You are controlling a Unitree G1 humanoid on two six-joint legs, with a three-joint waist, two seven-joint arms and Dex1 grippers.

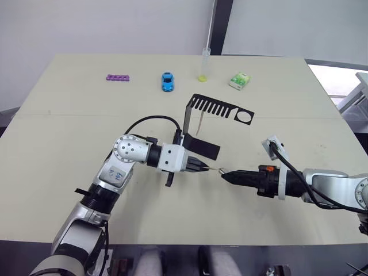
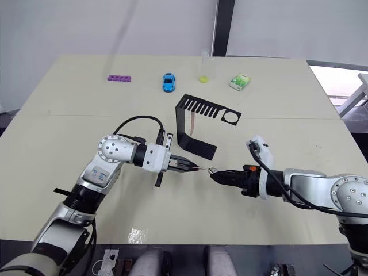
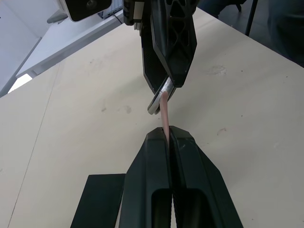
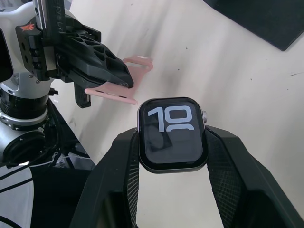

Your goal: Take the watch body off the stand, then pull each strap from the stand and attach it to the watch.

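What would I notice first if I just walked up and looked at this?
Two black robot grippers meet nose to nose over the middle of the beige table. The right gripper pinches a small rounded-square watch body with white numbers on its black screen, and the left gripper pinches a thin pink strap up against it. Just behind stands a black bent-metal stand.

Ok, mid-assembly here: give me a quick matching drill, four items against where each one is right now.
Items:
1. watch body
2. pink strap
3. stand
4. blue toy car

Places:
A. on the table's far side, between the purple strip and the tube
B. clamped in the left gripper
C. clamped in the right gripper
D. upright on the table behind both grippers

Pairs: 1-C, 2-B, 3-D, 4-A
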